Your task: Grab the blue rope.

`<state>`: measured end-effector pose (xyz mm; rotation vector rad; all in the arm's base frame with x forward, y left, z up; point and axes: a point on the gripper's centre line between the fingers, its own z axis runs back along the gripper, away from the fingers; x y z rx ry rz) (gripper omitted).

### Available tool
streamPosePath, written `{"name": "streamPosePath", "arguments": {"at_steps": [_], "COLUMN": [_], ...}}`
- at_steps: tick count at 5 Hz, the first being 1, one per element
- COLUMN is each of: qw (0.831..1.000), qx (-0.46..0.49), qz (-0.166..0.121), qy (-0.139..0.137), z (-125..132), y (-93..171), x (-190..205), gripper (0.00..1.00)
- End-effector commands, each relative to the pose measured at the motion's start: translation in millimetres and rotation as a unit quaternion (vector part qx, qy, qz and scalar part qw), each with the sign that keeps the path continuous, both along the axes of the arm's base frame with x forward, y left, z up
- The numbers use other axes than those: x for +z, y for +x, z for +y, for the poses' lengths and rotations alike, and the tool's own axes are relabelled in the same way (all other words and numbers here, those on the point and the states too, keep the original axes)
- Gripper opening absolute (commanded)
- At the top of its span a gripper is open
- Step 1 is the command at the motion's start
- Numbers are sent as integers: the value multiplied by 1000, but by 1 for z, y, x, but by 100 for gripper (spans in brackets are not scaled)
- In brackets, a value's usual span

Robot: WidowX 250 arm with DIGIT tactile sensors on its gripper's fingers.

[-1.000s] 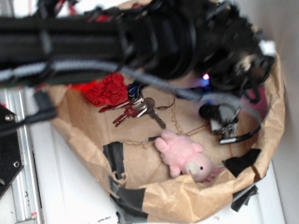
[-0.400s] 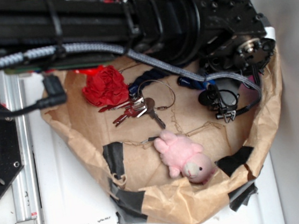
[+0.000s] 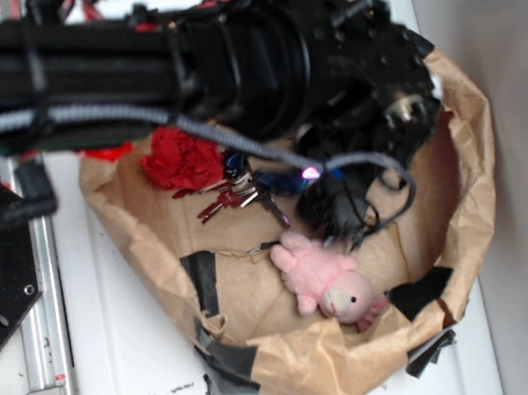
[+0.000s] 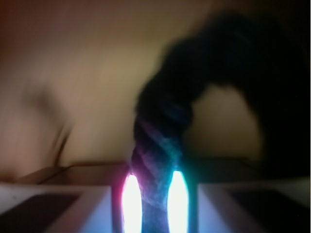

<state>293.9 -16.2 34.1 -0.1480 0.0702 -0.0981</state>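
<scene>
Exterior view: one brown paper bag [image 3: 134,231] fills the middle of the frame, holding one red cloth [image 3: 181,159], one bunch of keys [image 3: 235,197] and one pink plush toy [image 3: 326,281]. The gripper [image 3: 334,210] sits low at centre, its opening hidden.

Wrist view: one blue rope [image 4: 163,145] rises from bottom centre, pinched between two nearly closed fingers [image 4: 92,206].

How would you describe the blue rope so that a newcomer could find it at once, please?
Look inside the crumpled brown paper bag, just right of the red cloth and above the pink plush toy. The blue rope is the thick, dark, twisted cord by the keys, unlike the robot's thin grey cable.
</scene>
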Motion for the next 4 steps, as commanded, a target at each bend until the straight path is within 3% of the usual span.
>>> {"name": "streamPosePath", "arguments": {"at_steps": [1,2,4], "qw": [998,996,996], "qx": [4,-8,14], "qz": [-61,-68,-50], "qy": [-9,52,78], "z": [6,2,4], "y": [20,17,-2], "x": [102,120,145], "gripper": [0,0,0]}}
